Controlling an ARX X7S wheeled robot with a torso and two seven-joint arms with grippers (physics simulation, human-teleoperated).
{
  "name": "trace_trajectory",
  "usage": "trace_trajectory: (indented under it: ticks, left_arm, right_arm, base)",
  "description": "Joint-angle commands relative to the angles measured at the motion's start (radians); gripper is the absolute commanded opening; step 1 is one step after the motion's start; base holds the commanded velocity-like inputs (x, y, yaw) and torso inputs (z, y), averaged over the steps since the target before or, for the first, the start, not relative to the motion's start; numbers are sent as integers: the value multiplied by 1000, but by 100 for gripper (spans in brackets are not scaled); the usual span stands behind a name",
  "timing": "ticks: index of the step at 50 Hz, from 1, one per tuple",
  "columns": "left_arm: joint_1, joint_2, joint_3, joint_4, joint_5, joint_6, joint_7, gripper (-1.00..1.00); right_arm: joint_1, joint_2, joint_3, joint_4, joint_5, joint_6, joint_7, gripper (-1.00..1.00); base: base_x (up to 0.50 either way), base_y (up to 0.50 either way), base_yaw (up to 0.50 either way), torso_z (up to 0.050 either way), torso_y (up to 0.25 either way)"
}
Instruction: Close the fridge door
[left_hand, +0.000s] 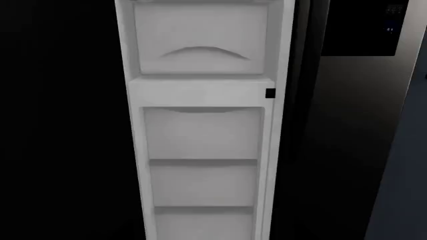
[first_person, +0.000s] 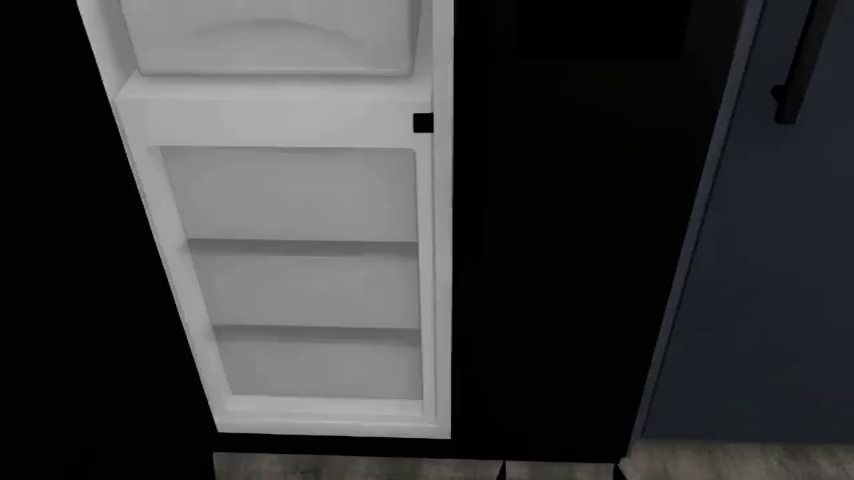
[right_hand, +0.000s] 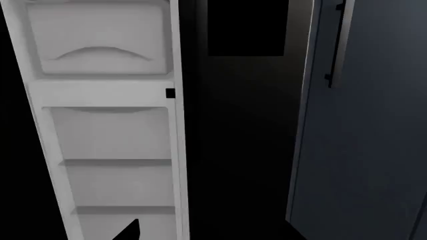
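The fridge door (first_person: 287, 200) stands open, the fridge's white moulded inside facing me. Stacked shelf bins (first_person: 300, 290) fill its lower part, under an arched compartment cover (left_hand: 200, 52). A small black square (first_person: 423, 122) sits on its right rim. The white inside also fills the middle of the left wrist view (left_hand: 203, 150) and the left half of the right wrist view (right_hand: 110, 140). One dark fingertip (right_hand: 128, 231) of my right gripper pokes in at the edge of the right wrist view, in front of the lowest bin. The other finger shows at the same edge, further right. My left gripper does not show in any view.
Right of the white inside is the dark fridge front (first_person: 574, 250) with a black panel (right_hand: 247, 30). Further right stands a blue-grey cabinet (first_person: 774, 300) with a dark bar handle (right_hand: 337, 45). A strip of grey floor (first_person: 400, 468) shows below the fridge.
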Motion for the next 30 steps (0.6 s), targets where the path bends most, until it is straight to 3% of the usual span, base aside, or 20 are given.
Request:
trace_trajectory:
  ticks: [1,6,30]
  left_arm:
    - [1,-12,15,1,-12,1,-15,100]
    - [0,-32,41,3,-27,1,-41,100]
    - [8,-76,78,21,-72,2,-94,100]
  right_arm:
    - [-1,12,-17,-1,12,0,17,100]
    - [10,31,-42,9,11,19,58,100]
    - [19,72,-92,15,52,7,103,100]
  base:
    - [0,0,0,0,0]
    - [0,55,0,0,0]
    - [-16,498,0,0,0]
